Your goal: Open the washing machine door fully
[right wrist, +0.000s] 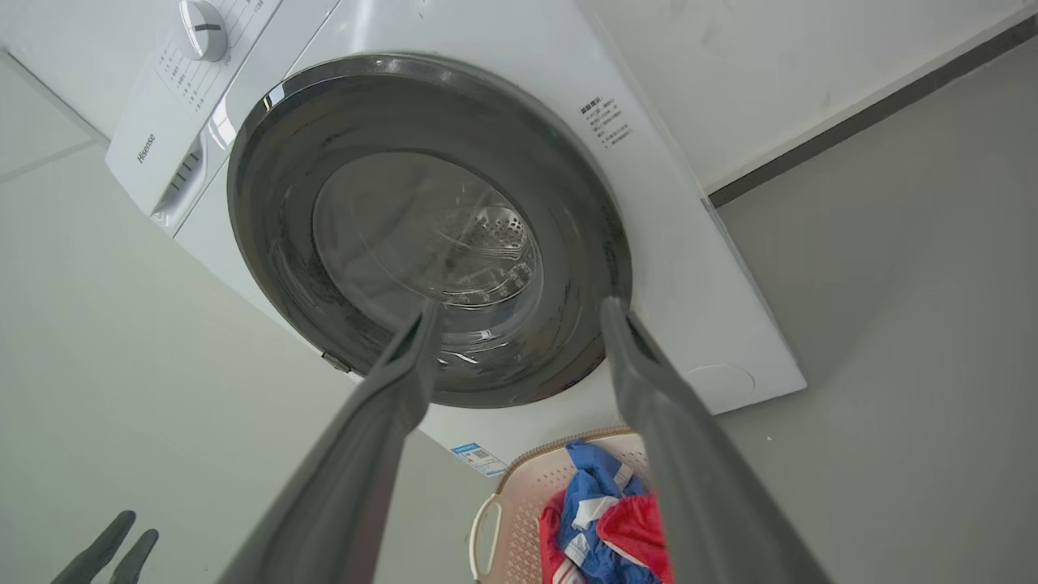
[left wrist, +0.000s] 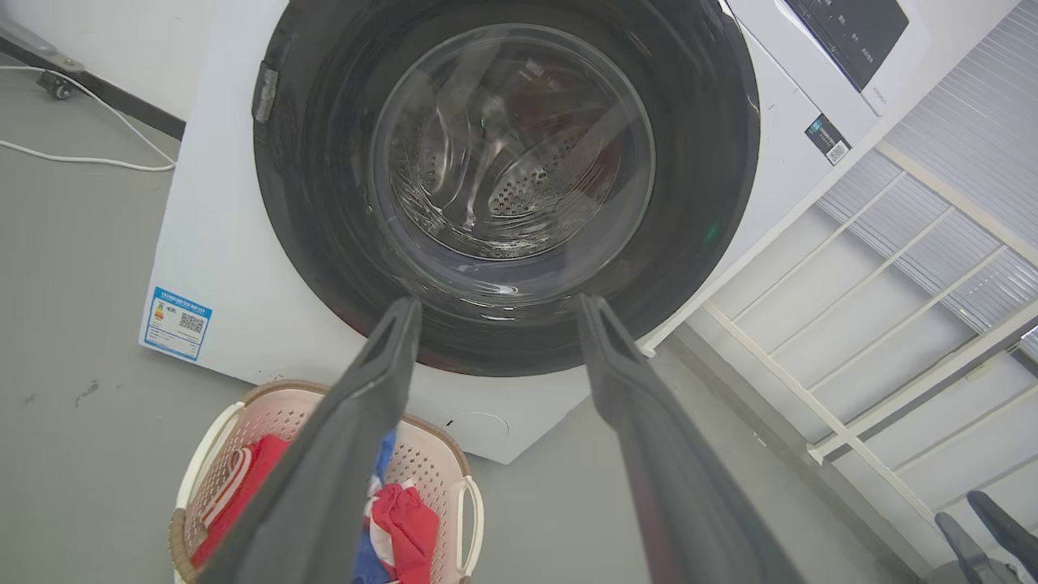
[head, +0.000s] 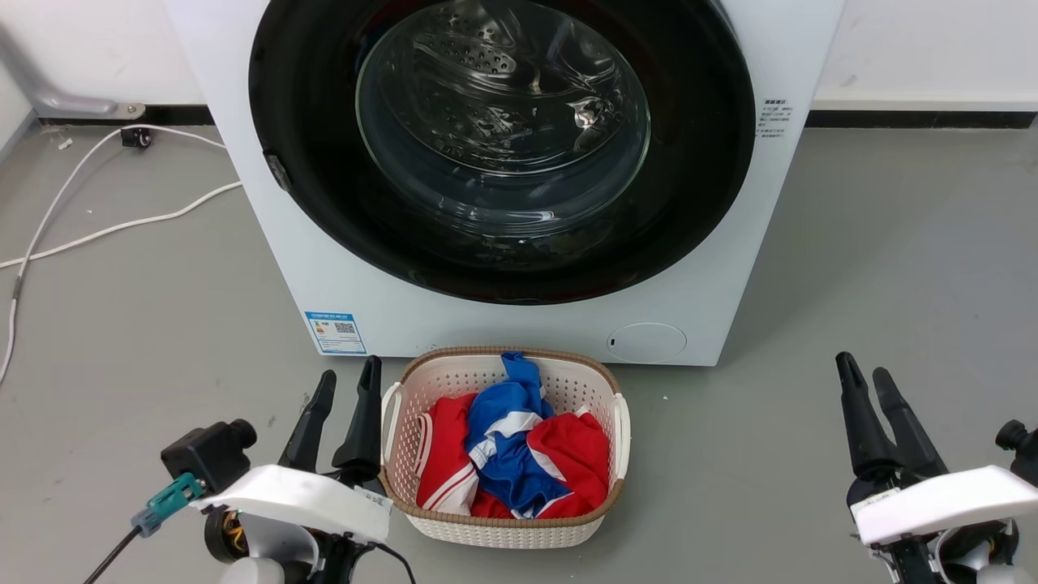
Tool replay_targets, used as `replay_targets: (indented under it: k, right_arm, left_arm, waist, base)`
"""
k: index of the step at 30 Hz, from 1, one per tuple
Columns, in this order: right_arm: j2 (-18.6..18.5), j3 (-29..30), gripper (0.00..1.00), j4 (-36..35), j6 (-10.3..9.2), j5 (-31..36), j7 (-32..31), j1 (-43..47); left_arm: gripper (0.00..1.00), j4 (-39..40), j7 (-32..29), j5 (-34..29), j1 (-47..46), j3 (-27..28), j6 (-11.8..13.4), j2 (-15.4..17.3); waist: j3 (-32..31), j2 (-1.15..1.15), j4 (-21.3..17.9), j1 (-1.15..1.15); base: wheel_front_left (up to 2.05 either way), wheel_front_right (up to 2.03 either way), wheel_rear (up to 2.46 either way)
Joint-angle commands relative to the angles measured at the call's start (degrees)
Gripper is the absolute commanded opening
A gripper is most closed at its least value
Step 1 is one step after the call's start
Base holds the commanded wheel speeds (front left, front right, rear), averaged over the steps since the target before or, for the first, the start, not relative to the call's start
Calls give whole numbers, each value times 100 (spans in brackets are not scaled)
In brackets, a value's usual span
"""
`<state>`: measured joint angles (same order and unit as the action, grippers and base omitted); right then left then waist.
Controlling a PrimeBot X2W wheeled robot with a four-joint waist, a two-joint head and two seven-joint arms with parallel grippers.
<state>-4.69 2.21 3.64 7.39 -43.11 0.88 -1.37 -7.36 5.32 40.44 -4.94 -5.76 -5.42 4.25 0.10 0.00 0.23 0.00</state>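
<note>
The washing machine door [head: 503, 138] is a glossy black disc with a clear glass bowl, and it lies flush against the white machine front. A small latch piece [head: 276, 172] sits on its left rim. My left gripper [head: 349, 371] is low at the left, open and empty, well short of the door. At the lower right my right gripper [head: 861, 367] is open too, with nothing in it. The left wrist view looks between the left gripper [left wrist: 499, 304] fingers at the door [left wrist: 503, 162]. In the right wrist view, the right gripper [right wrist: 519, 308] frames the door [right wrist: 430, 235].
A white basket [head: 620, 422] with red and blue clothes stands on the grey floor just in front of the machine, between my grippers. White cables [head: 81, 170] run along the floor at the left. A white rack [left wrist: 876, 324] stands to the machine's right.
</note>
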Motion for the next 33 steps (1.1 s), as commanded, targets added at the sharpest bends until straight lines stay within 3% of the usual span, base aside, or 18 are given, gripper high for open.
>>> replay_targets:
  k: [1, 7, 25, 33]
  right_arm:
    - [-49, 10, 100, -101, 8, 188, -10, -49]
    - [-1, 84, 100, -117, 8, 918, -72, 12]
    - [71, 67, 100, -278, 11, 2203, -106, 111]
    - [94, 77, 100, -347, 12, 2627, -83, 149]
  left_arm:
    - [100, 83, 57, -166, -140, -45, 27, 47]
    - [100, 121, 173, -714, -158, -192, 162, 161]
    - [100, 57, 447, -1806, -166, -540, 449, 380]
    - [100, -56, 556, -2062, -188, -584, 425, 383]
  waist:
    - [0, 0, 2, 0]
    - [-4, 0, 4, 0]
    - [-20, 0, 4, 0]
    - [-17, 0, 16, 0]
  base:
    - [0, 0, 0]
    - [0, 0, 0]
    - [0, 0, 0]
    - [0, 0, 0]
